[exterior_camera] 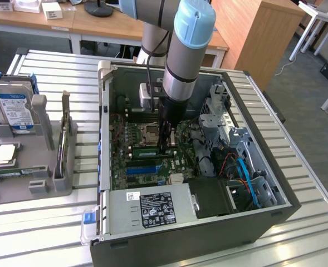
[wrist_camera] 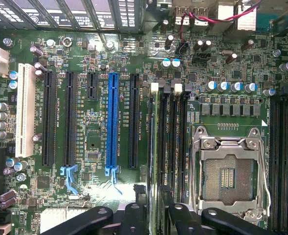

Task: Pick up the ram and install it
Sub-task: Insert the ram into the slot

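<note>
My claw (wrist_camera: 154, 215) hangs low inside the open black computer case (exterior_camera: 180, 253) on the slatted metal bench (exterior_camera: 52, 72), released, with its black fingers (wrist_camera: 134, 218) standing apart. The ram (wrist_camera: 155, 147), a long, thin green circuit-board stick, stands on edge in a black slot of the green motherboard (wrist_camera: 95, 122), just beside the silver processor socket (wrist_camera: 229, 171). One end of the ram lies between my fingers.

Setting: robotics lab in an office-like room | Evidence: robot arm (exterior_camera: 183, 61) above an open computer case (exterior_camera: 169, 247) on a slatted metal bench (exterior_camera: 58, 67) | Background: wooden desks (exterior_camera: 97, 26), grey carpeted floor (exterior_camera: 306, 111), parts fixture (exterior_camera: 41, 172) beside the case.
</note>
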Controlling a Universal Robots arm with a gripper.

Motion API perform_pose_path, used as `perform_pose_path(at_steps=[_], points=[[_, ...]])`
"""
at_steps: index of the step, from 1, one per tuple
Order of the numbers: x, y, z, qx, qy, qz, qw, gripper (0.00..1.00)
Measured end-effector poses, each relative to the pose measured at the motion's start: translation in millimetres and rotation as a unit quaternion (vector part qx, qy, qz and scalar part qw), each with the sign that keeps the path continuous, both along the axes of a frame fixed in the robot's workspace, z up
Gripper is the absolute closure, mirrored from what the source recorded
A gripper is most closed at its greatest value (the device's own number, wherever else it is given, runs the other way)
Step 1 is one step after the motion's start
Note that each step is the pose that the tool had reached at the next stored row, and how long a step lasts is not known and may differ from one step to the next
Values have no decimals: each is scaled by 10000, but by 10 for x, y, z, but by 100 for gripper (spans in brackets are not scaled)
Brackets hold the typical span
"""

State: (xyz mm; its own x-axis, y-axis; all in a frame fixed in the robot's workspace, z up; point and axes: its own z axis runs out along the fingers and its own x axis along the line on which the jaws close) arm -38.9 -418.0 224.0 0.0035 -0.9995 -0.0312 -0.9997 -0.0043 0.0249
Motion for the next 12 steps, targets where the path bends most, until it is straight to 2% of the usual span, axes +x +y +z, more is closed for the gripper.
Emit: perform_pose_path(at_steps=[6,12], points=[[0,0,6,-1,1,0,10000,75],[0,0,110,0,0,0,10000,75]])
